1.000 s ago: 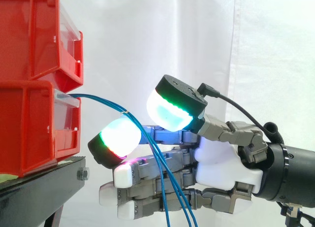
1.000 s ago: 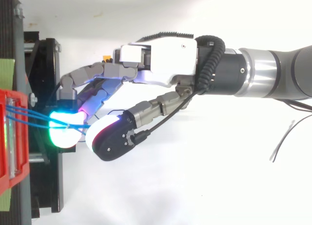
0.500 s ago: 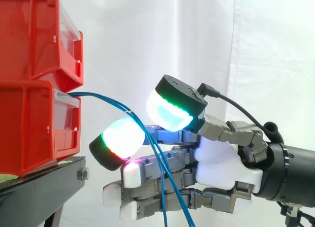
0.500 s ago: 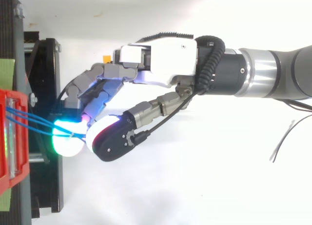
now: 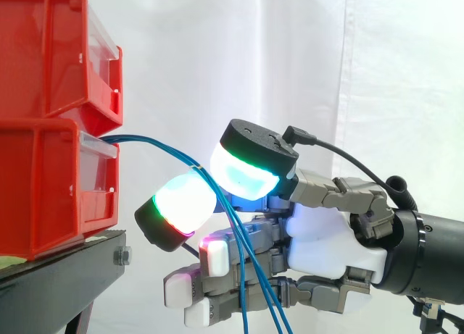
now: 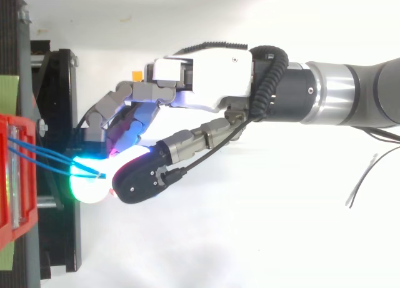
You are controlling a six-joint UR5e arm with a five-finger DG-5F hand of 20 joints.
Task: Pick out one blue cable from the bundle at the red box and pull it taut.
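1. The robot hand (image 5: pixel 330 240) comes in from the right with its fingers toward the bins. Its thumb is set against one finger, and their glowing pads (image 5: pixel 181 203) are closed together.
2. The blue cables (image 5: pixel 156 144) are pinched between those two pads, just where the strands bend downward. The other fingers lie curled lower down, behind the hanging strands.
3. From the pinch the cables run left in a gentle arch to the front opening of the lower red bin (image 5: pixel 43 189). They are not pulled straight.
4. On the other side of the pinch the strands drop steeply across the front of the fingers and leave the side view at the bottom edge.
5. In the top view the cables (image 6: pixel 44 153) fan slightly between the bin and the pads. The robot hand (image 6: pixel 206 82) reaches left from the arm (image 6: pixel 350 100).
6. An upper red bin (image 5: pixel 51 51) sits stacked on the lower one. Both rest on the black stand (image 5: pixel 65 276).
7. The white curtain (image 5: pixel 217 59) hangs behind everything.
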